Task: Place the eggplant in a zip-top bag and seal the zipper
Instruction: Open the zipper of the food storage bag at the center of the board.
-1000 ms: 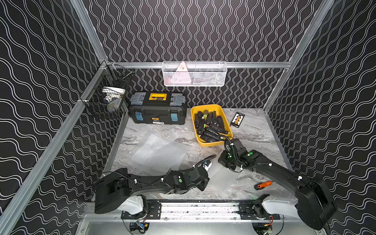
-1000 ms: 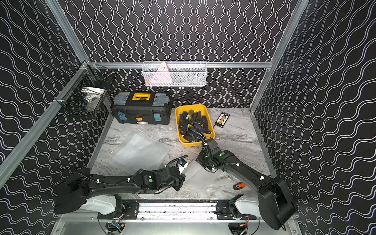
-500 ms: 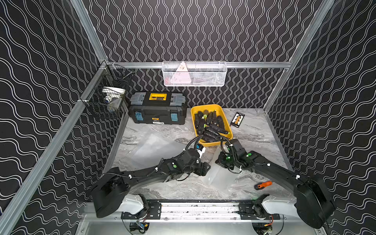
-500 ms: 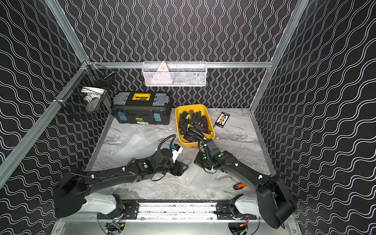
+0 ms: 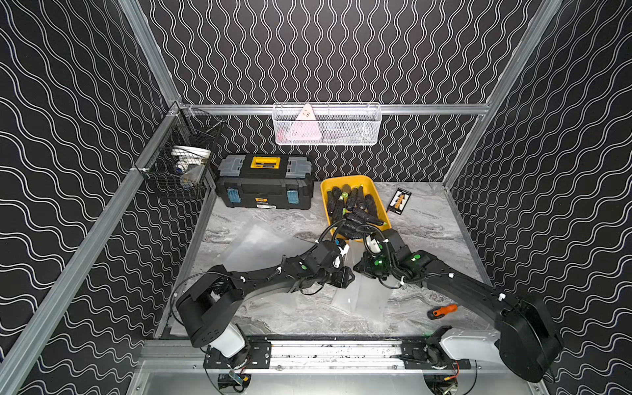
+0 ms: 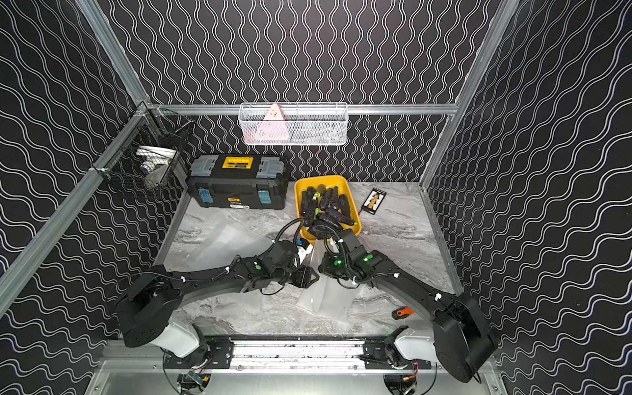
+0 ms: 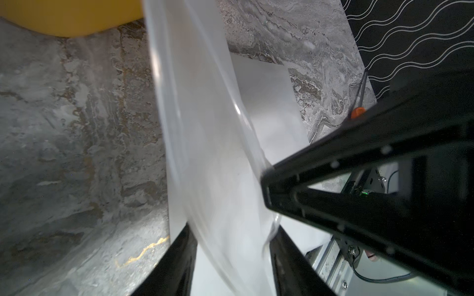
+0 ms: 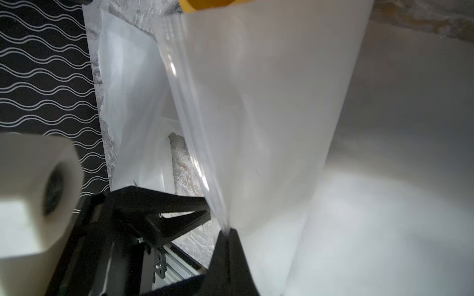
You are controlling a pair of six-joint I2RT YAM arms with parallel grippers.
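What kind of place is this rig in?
Probably a robot data-collection cell, not a real kitchen. Wavy-patterned walls on an aluminium frame box in a marble-look tabletop; a left arm and right arm sit on a front rail; staged props: toolbox, yellow bin of eggplants, zip-top bag.

Marble table (image 5: 290, 318) carries toolbox (image 5: 265, 186), yellow tray (image 5: 345, 179), flat bag (image 5: 260, 246), screwdriver (image 5: 443, 311).

Rear left: toolbox (image 5: 265, 186) at the back edge of the table (image 5: 427, 222)
Right of it: tray (image 5: 342, 178) holding eggplants (image 5: 352, 204), card (image 5: 399, 201) just beyond
Mid-table: zip-top bag (image 5: 362, 297) in front of the tray
Left: spare bags (image 5: 263, 244) flat on the table
Front right: screwdriver (image 5: 443, 311)
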